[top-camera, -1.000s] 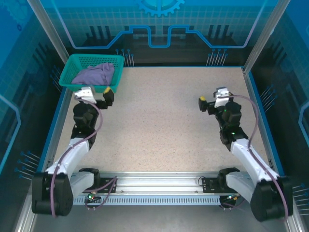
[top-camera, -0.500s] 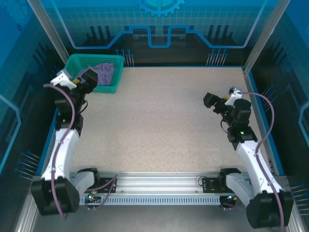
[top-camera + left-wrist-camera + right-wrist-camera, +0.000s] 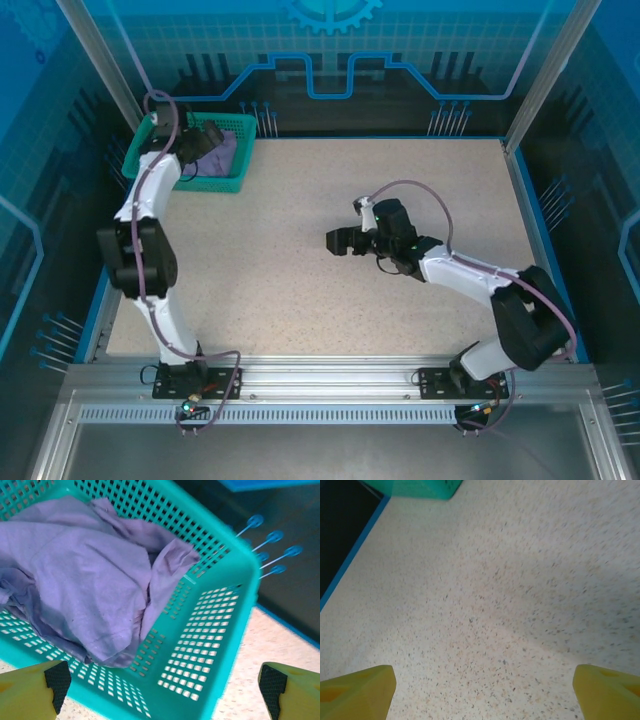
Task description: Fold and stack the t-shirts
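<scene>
Since a second ago the left gripper (image 3: pixel 196 150) has come down from the near rim of the basket (image 3: pixel 216 185) to a spot above its inside, and the right gripper (image 3: pixel 340 241) has swept from the right side of the table (image 3: pixel 300 300) to its middle. The t-shirt (image 3: pixel 85 585) lies crumpled and unfolded in the teal mesh basket at the far left corner. It is heaped toward one side, with a flap resting against the far wall. So no fold has begun, and it first has to come out. The left gripper (image 3: pixel 161 680) hangs over it, jaws spread as wide as they go and holding nothing. That seems a stance for dropping onto the bunched cloth and pinching a fold. The right gripper (image 3: pixel 480 685) is also spread wide and empty. It sits low over bare speckled tabletop, well apart from the basket, probably waiting where the shirt will be laid flat.
</scene>
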